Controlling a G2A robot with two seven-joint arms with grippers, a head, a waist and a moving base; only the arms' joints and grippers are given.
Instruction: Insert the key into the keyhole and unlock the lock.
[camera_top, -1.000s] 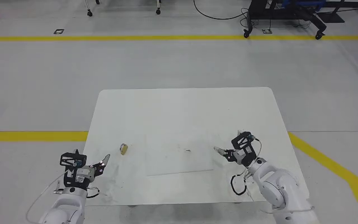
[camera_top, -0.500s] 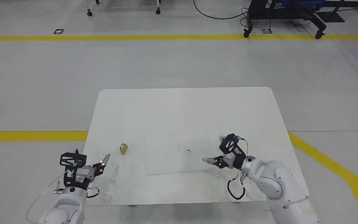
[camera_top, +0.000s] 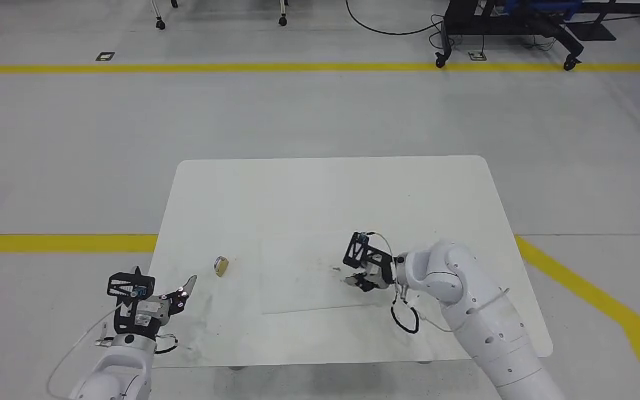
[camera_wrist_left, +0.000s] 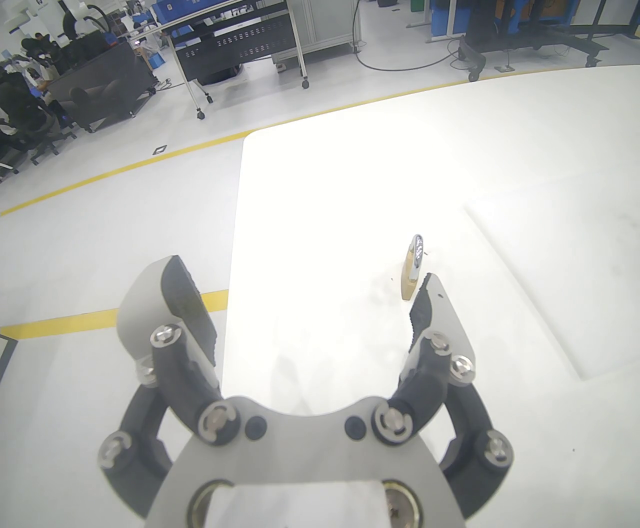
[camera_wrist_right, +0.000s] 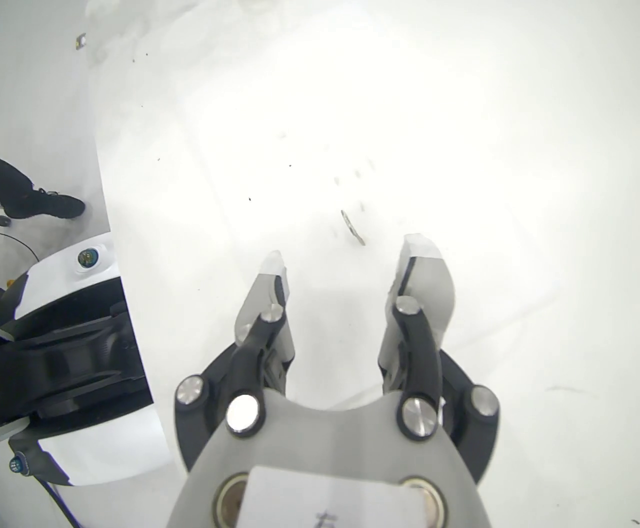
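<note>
Right gripper (camera_wrist_right: 347, 255) hovers low over the middle of the table (camera_top: 330, 200), fingers spread, nothing between them. Bare surface lies open on every side of it and all table edges are well away. The key (camera_wrist_right: 353, 227) lies flat on the table just ahead of the fingertips, roughly in line with the gap and closer to one finger, not touched. Its long axis runs nearly along the gripper's line of reach, slightly skewed; which end is the blade cannot be told. Left gripper (camera_wrist_left: 300, 275) sits at the table's side edge near the front corner, fingers wide apart and empty; one finger is over the floor beyond the edge, the other over the table. The lock (camera_wrist_left: 412, 272) rests on the table ahead of that inner finger, near but clear of it. Its long axis points away from the gripper, shackle at the far end, brass body nearer. Beyond the lock, farther from the left gripper, runs the edge of a thin white sheet (camera_wrist_left: 550, 275) lying flat on the table. Compared with one second ago, the right arm has swung from the table's right portion to the centre, bringing its gripper to the key. Left arm, lock and key are unchanged.
</note>
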